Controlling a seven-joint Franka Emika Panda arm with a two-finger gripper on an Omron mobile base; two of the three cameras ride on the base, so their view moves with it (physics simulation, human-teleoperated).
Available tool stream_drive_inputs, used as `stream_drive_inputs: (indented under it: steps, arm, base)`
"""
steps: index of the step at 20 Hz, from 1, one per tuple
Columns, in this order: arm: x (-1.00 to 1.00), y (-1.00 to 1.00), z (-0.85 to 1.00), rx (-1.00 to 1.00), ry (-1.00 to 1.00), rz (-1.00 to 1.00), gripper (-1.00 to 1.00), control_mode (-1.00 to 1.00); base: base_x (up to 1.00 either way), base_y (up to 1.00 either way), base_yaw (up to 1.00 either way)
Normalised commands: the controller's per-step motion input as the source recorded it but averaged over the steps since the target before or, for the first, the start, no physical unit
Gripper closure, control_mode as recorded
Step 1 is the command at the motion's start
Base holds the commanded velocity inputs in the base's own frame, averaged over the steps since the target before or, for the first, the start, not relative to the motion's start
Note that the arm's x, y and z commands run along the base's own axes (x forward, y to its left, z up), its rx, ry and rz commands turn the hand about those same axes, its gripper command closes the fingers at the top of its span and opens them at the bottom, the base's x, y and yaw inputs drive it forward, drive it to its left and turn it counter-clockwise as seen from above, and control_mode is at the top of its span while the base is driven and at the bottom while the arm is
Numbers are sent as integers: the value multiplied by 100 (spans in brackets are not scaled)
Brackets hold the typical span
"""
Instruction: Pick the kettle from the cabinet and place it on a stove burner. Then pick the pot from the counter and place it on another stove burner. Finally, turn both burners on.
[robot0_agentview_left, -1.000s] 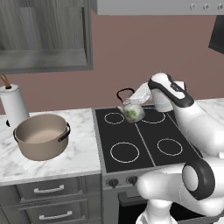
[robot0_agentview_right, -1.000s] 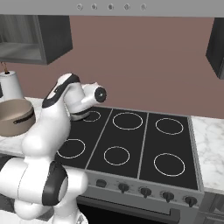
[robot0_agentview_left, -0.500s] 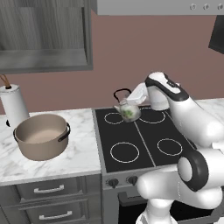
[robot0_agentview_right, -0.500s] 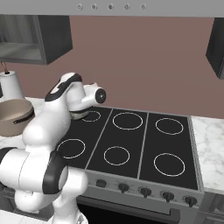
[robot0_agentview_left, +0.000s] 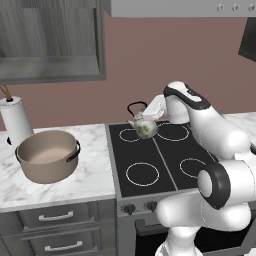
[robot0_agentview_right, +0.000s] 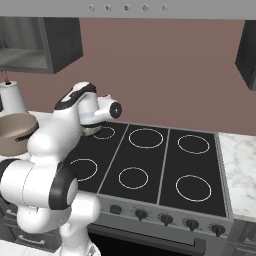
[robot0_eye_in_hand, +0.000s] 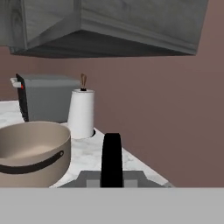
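No brand, label or legible writing is seen on any item. The kettle (robot0_agentview_left: 144, 128) is small and white with a green-and-red floral print, a thin black arched handle and a short spout pointing left. It hangs over the far-left burner (robot0_agentview_left: 131, 135) of the black cooktop (robot0_agentview_left: 150, 162). The gripper (robot0_agentview_left: 151, 112) is pinched shut on the kettle at its handle. The pot (robot0_agentview_left: 48, 155), tan, lidless, with dark side handles, sits on the marble counter (robot0_agentview_left: 95, 172) left of the cooktop, near a paper-towel roll (robot0_agentview_left: 17, 120). The cabinet (robot0_agentview_left: 50, 40) hangs above.
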Motion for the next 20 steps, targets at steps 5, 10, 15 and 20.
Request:
stream_drive_inputs:
  steps: [5,10,15,20]
  arm:
    - [12,4,-11,0,-1,2,100,-100]
    - [12,4,-11,1,-2,3,100,-100]
    - [14,3,-12,1,-2,3,100,-100]
    - [15,2,-14,1,-3,4,100,-100]
  base:
    - [0,0,0]
    - [0,0,0]
    - [0,0,0]
    - [0,0,0]
